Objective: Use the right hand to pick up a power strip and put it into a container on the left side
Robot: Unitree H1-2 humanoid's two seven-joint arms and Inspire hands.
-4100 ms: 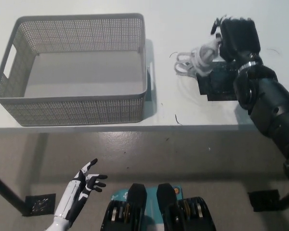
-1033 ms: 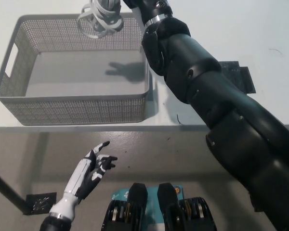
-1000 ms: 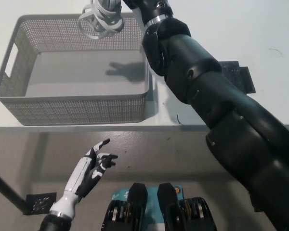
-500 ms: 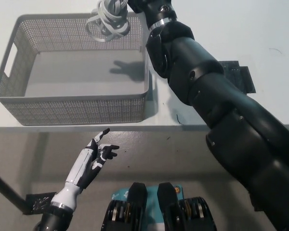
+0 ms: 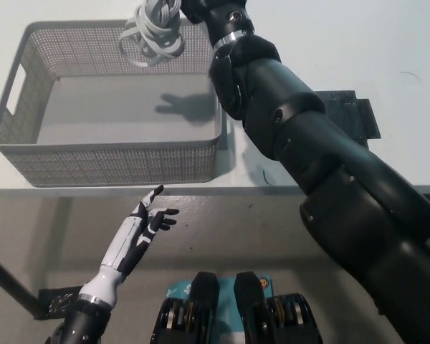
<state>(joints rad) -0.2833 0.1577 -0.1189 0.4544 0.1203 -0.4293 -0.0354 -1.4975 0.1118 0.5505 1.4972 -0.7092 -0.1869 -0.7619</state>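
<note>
Dangling cord [image 5: 152, 37] (below robot hand [image 5: 201, 8])

Container [image 5: 107, 154] on the table's [image 5: 308, 43] left, coiled power strip cord [image 5: 152, 36] above its far right corner, left hand [image 5: 140, 228] below the near table edge.

Open basket [image 5: 115, 161] interior; mesh walls around.

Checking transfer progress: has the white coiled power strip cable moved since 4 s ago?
Yes. The white coiled power strip cable has moved left, from the table right of the grey mesh basket to hanging over the basket's far rim.
</note>
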